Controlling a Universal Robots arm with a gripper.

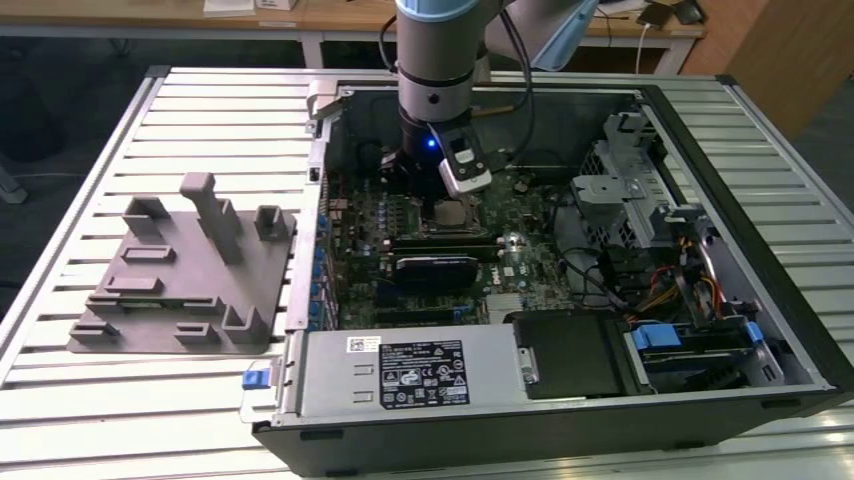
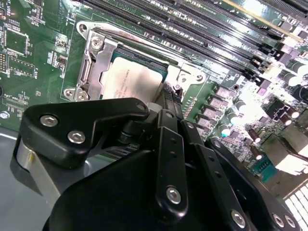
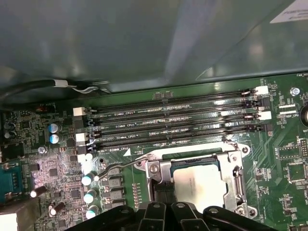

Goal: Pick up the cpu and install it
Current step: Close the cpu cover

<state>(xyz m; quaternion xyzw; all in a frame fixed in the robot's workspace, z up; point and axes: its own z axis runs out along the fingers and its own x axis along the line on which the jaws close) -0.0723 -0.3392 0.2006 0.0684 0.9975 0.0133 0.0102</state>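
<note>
The cpu is a flat silver square lying level inside the metal-framed socket on the green motherboard. In the first wrist view the cpu sits in the same socket frame. My gripper hangs right over one edge of the chip, and its black linkages cover the near part of the socket. In the exterior view the gripper hangs inside the open computer case just above the socket. I see nothing carried by it.
A grey fixture block stands on the slatted table at the exterior view's left. Inside the case are the power supply, a drive cage and cables. Memory slots and the socket lever lie beside the socket.
</note>
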